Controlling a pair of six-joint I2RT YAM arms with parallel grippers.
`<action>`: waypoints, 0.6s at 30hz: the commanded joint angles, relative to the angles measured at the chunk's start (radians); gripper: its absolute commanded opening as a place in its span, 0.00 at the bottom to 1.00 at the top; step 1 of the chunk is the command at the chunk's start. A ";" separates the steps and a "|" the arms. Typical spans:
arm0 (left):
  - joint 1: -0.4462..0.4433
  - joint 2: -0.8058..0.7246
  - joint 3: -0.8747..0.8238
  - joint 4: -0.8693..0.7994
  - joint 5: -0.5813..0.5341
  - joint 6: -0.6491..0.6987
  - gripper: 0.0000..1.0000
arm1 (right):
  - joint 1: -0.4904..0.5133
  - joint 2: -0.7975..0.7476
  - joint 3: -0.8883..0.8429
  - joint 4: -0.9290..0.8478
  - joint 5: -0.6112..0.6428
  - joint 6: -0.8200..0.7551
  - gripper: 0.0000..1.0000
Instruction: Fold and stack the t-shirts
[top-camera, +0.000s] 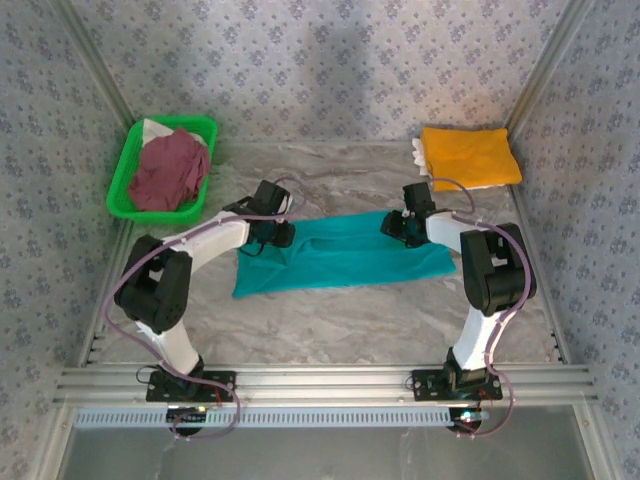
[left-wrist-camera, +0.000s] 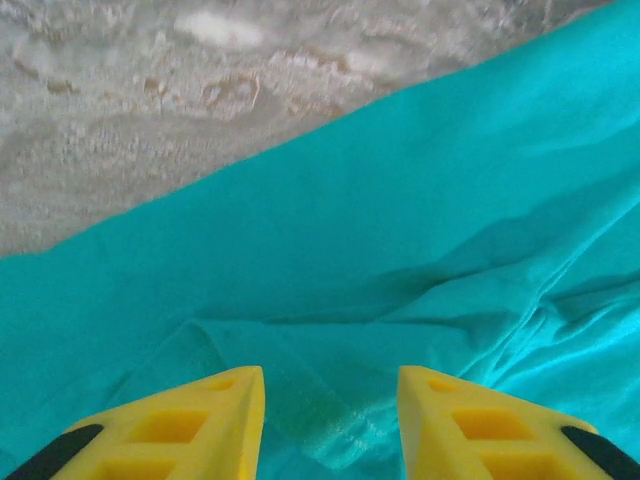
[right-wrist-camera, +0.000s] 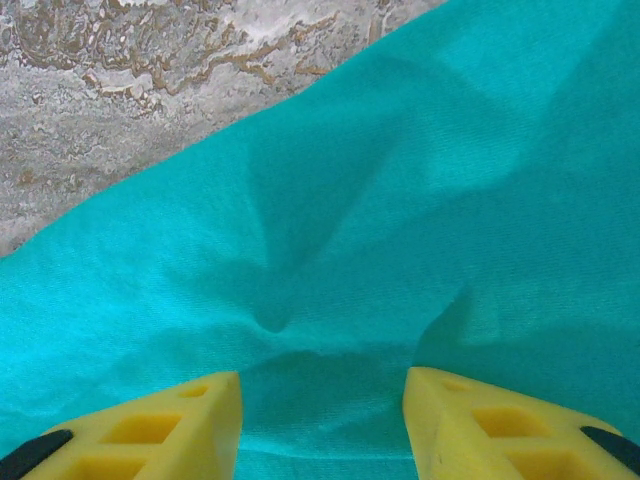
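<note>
Yellow fingers (left-wrist-camera: 225, 415) of the left hand (left-wrist-camera: 330, 410) stood apart over a rumpled fold of the teal tee (left-wrist-camera: 400, 200), with nothing clamped between them. The right hand (right-wrist-camera: 322, 410) was spread the same way above a small pucker in that cloth.

From above, the teal tee (top-camera: 340, 255) lay as a long band across the middle of the surface (top-camera: 330, 320). The left hand (top-camera: 272, 235) was at the far edge of its left end and the right hand (top-camera: 400, 225) at the far edge of its right end. An orange tee (top-camera: 470, 157) sat folded at the far right. A maroon tee (top-camera: 170, 170) was heaped in the green basket (top-camera: 120, 185) at the far left.

The step looked like taking hold of the far edge for the next fold. To do it well, both hands should press down and pinch at matching spots, catching every layer. The bunched left end could easily yield only its top layer. Lifting low and carrying both ends evenly should keep the crease straight.
</note>
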 joint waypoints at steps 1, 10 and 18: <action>-0.021 -0.045 -0.007 -0.035 -0.054 -0.111 0.38 | -0.005 0.030 -0.010 -0.069 0.016 0.005 0.49; -0.032 -0.021 -0.064 -0.004 -0.081 -0.219 0.36 | -0.007 0.034 0.002 -0.073 0.010 0.000 0.49; -0.033 0.051 -0.046 0.039 -0.081 -0.212 0.32 | -0.008 0.032 0.002 -0.071 0.007 -0.002 0.49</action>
